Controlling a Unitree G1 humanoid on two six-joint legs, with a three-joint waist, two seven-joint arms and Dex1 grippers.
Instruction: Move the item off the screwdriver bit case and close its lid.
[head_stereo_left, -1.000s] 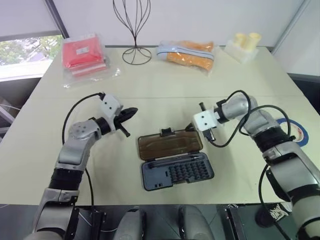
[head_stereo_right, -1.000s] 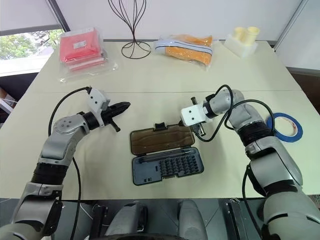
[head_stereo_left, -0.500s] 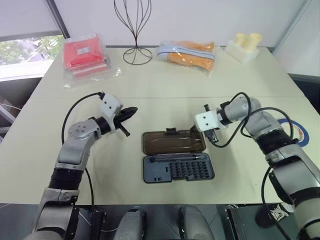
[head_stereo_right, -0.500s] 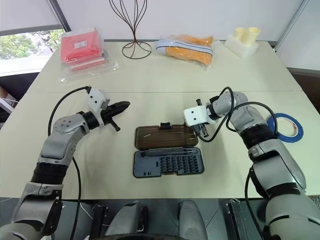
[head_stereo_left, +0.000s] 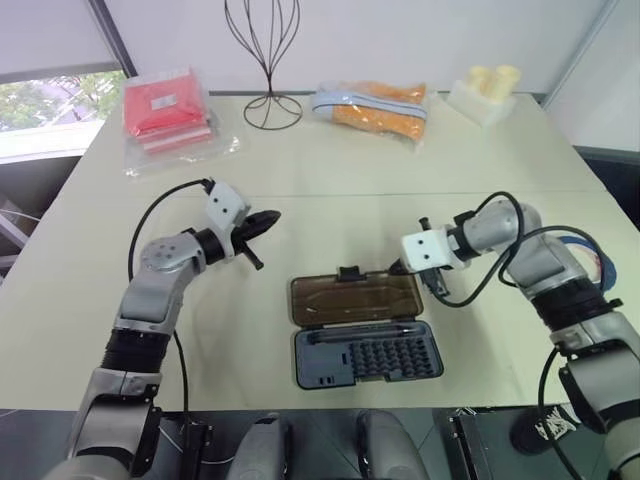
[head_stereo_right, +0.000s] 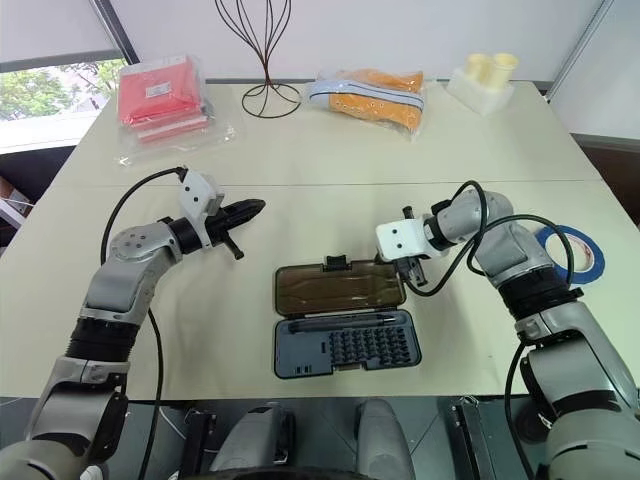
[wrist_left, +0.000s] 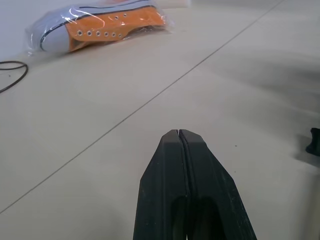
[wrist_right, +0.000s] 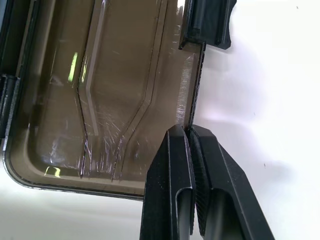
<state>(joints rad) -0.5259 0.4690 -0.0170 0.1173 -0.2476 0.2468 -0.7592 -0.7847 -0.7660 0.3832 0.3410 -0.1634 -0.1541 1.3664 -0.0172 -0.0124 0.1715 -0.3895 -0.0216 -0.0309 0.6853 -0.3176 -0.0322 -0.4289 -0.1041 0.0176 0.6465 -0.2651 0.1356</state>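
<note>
From the head views, I see the case (head_stereo_right: 346, 330) lying open near the bench's front edge, its lid (head_stereo_right: 340, 289) flat behind it. The tape (head_stereo_right: 572, 252) sits by the right edge, off the case. In the left wrist view, my left hand (wrist_left: 178, 134) is pressed together, empty. In the right wrist view, my right hand (wrist_right: 189, 131) is together at the lid's rim. I judge the lid light, stiff and slick; lift by its latch edge.

The open bit case (head_stereo_right: 346, 340) lies at lower centre of the table (head_stereo_right: 330, 170), its lid (head_stereo_right: 340, 290) flat behind it. The tape roll (head_stereo_right: 570, 250) lies at far right; a packet (head_stereo_right: 163, 98) upper left.
</note>
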